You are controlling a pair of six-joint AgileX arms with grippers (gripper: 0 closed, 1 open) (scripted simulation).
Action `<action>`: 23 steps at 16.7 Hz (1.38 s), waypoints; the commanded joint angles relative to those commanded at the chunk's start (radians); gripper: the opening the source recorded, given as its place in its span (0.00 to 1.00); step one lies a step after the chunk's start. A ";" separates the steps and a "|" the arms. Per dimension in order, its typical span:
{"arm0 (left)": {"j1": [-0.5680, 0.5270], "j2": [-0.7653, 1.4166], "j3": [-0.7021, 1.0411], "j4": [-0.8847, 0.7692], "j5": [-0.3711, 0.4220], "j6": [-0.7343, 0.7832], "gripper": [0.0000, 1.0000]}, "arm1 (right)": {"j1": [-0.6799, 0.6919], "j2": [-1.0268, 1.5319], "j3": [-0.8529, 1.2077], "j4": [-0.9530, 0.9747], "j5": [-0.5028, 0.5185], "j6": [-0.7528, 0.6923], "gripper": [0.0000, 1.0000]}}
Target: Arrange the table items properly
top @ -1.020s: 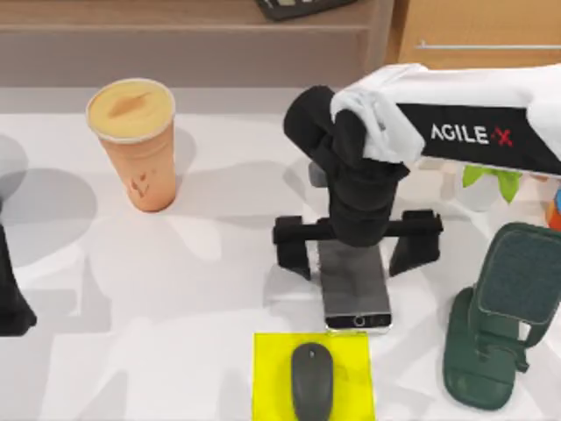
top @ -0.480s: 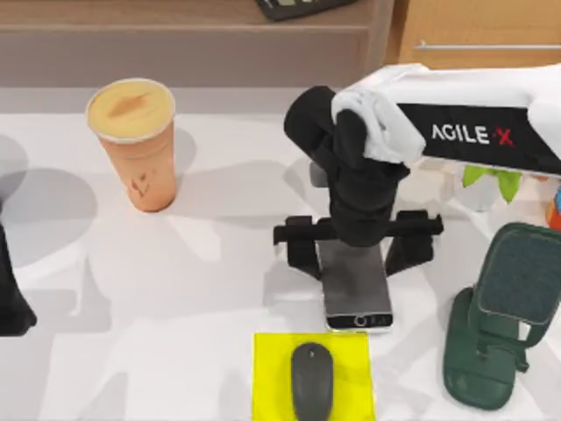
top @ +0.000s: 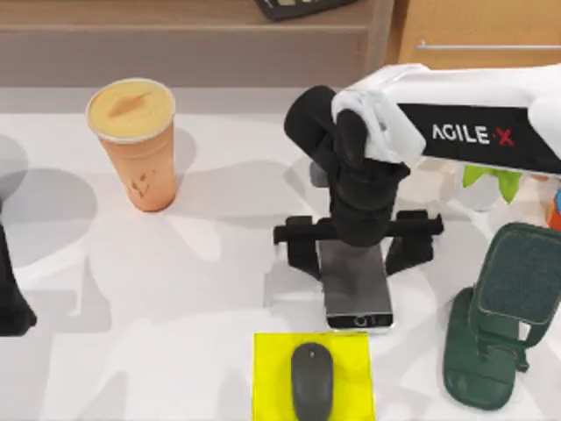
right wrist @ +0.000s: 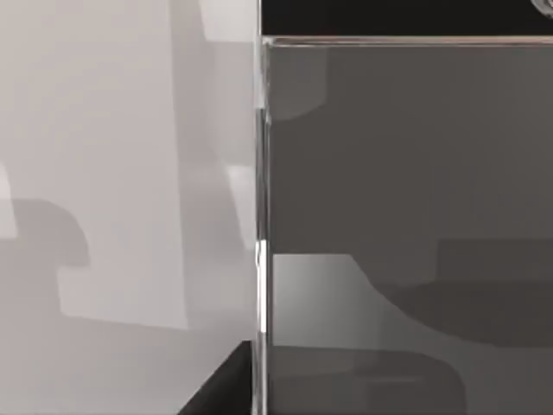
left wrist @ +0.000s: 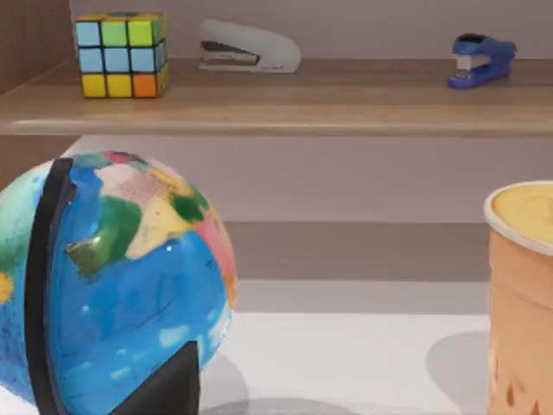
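DESK: Fingers (top: 302, 254) closed on the phone, is that right?

PHOTOG: Yes. Seen from above, the right gripper (top: 355, 250) stands over the far end of the smartphone (top: 358, 289), one finger on each long side, both closed against the silver edge. The phone is held.

DESK: Where does the phone lie?

PHOTOG: Flat on the table (top: 175, 289), right of centre, its near end just beside the yellow pad (top: 272, 377) that carries the mouse (top: 312, 380). The drink cup (top: 136, 145) stands well apart at far left.

DESK: Risks?

PHOTOG: My reading: the slab is thin and flat, so a grip a little high could let the fingers slip over the edge, or squeeze it askew toward the pad. The green stand (top: 495, 324) sits near on the right, tight for a swing.

DESK: Other views?

PHOTOG: From the right wrist, the phone's silver edge (right wrist: 259, 216) runs straight against the white top, close up. From the left wrist, a globe (left wrist: 112, 285), Rubik's cube (left wrist: 121, 54), white stapler (left wrist: 251, 47) and shelf (left wrist: 276, 108). Left arm (top: 13, 298) parked at the left edge, fingers undeterminable.
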 joint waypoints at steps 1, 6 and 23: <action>0.000 0.000 0.000 0.000 0.000 0.000 1.00 | 0.000 0.000 0.000 0.000 0.000 0.000 0.00; 0.000 0.000 0.000 0.000 0.000 0.000 1.00 | 0.000 -0.013 0.002 -0.009 0.005 -0.002 0.00; 0.000 0.000 0.000 0.000 0.000 0.000 1.00 | 0.177 -0.184 -0.042 -0.235 0.204 0.228 0.00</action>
